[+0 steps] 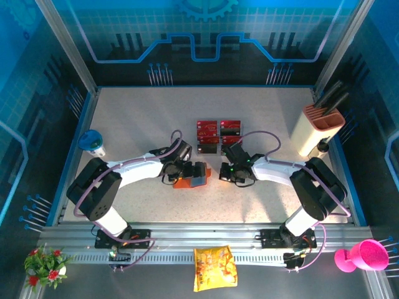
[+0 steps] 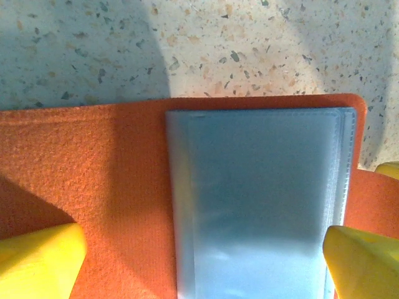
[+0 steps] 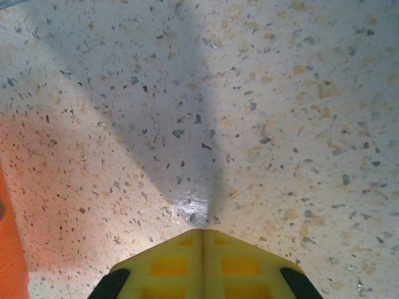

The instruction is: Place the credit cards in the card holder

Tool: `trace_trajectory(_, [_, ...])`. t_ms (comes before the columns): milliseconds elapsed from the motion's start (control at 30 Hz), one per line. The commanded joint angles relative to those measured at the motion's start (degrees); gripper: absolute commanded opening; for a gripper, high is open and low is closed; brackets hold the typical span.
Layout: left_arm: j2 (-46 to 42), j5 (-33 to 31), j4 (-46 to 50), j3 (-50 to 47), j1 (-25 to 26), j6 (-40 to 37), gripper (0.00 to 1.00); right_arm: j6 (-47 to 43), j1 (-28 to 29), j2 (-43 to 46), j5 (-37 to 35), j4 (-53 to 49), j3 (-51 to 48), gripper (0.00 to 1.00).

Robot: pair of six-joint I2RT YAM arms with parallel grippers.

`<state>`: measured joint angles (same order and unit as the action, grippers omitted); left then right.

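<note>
Orange card holder (image 2: 93, 187) lies opened flat directly beneath the left gripper (image 2: 199, 258), whose yellow fingers (image 2: 37, 258) stand wide apart, either side of its grey-blue pockets (image 2: 262, 199). Just right of it, the right gripper (image 3: 202, 235), pressed fully together, points at speckled tabletop (image 3: 280, 124). Red credit cards (image 1: 207, 128) lie just beyond both grippers.
</note>
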<state>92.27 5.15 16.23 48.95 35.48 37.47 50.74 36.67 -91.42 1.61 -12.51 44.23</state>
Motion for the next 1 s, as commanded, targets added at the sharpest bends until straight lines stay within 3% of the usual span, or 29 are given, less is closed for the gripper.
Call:
trace_trajectory(0, [0.5,-2.8,2.6,-0.5,0.6,-1.9,0.99,-0.8,-1.2,0.6,1.4,-0.7,0.5,0.00])
trace_trajectory(400, [-4.2,-2.7,4.6,2.7,1.2,0.7,0.99,-2.3,-1.9,4.6,3.1,-5.0,8.8,0.00])
trace_trajectory(967, [-3.6,-5.3,4.6,-0.3,1.4,-2.0,0.99,-4.8,1.5,-7.2,7.3,-4.9,18.7,0.00])
